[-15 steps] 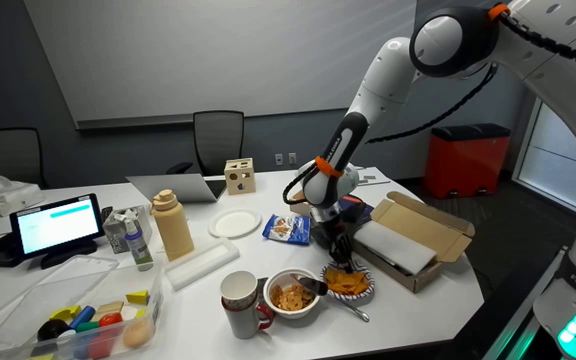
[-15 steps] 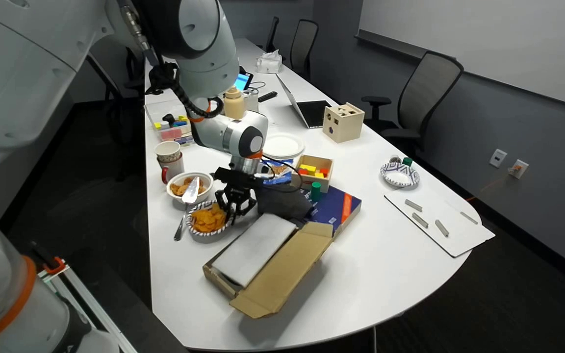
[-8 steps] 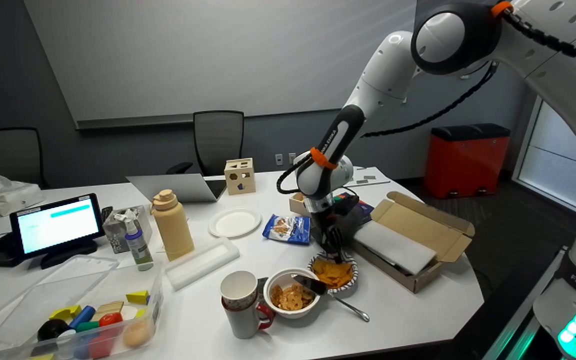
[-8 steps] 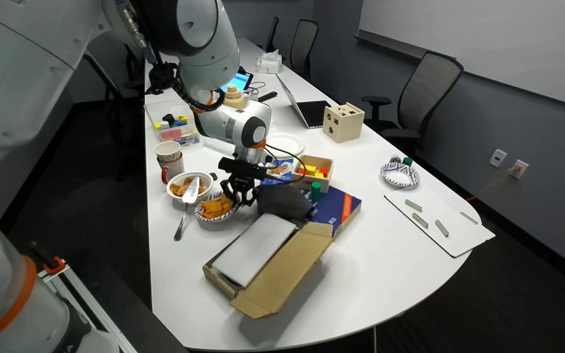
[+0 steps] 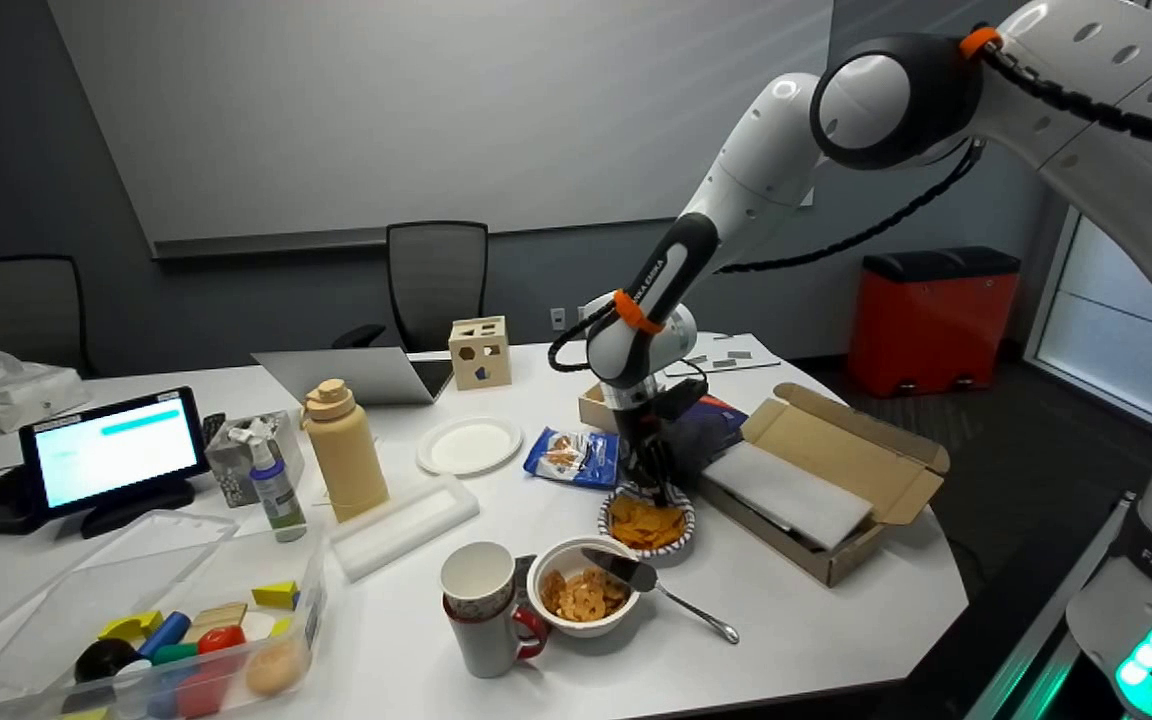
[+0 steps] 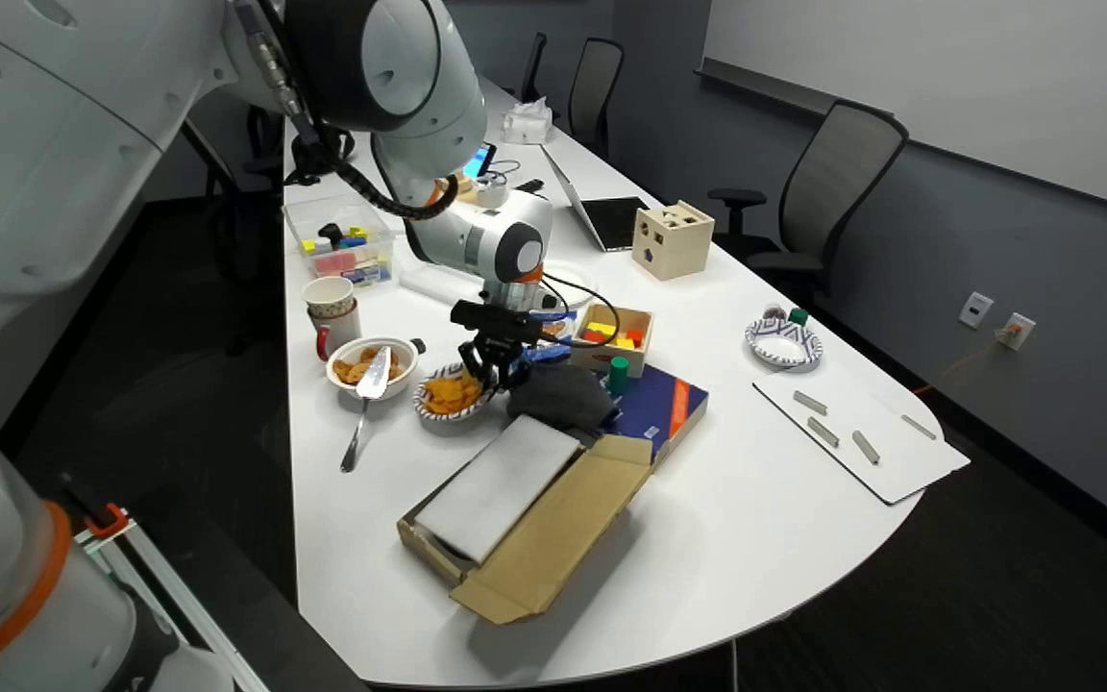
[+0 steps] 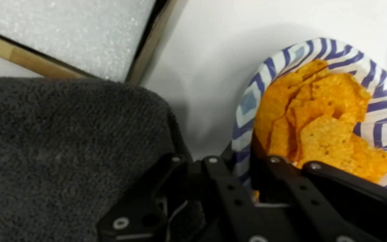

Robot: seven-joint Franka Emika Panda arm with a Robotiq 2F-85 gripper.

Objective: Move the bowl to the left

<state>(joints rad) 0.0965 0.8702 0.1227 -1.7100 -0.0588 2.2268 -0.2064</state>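
One wall of the blue-striped paper bowl (image 7: 385, 104) is pinched in the Robotiq gripper (image 7: 243, 156), clenched on the rim, while the rest reaches out toward 2 o'clock in the wrist view with its load of orange tortilla chips (image 7: 324, 134). That one-sided hold looks like the chief hazard: thin paper may buckle or pivot under the weight, dipping the free side and spilling chips. Whether the base clears the white table (image 5: 816, 640) I cannot tell; if it drags, the rim could fold. At 9 o'clock from the grip, the dark grey fuzzy cloth (image 7: 72, 151) meets the outline of the gripper's linkage, touch uncertain, so a low sweep might drag it along. At 10 o'clock lies the cardboard box (image 7: 29, 59), trouble only if the path swings back. Taking the bowl as hub of the dial in an exterior view, the white bowl (image 5: 586, 629) of brown crisps (image 5: 586, 597) sits near, between 7 and 8 o'clock, a metal cake server (image 5: 626, 571) laid over its rim; a low leftward path could knock the server loose. The blue snack packet (image 5: 576, 458) waits at 10, the white paper plate (image 5: 469, 446) beyond it; setting down on either edge would tilt the load.
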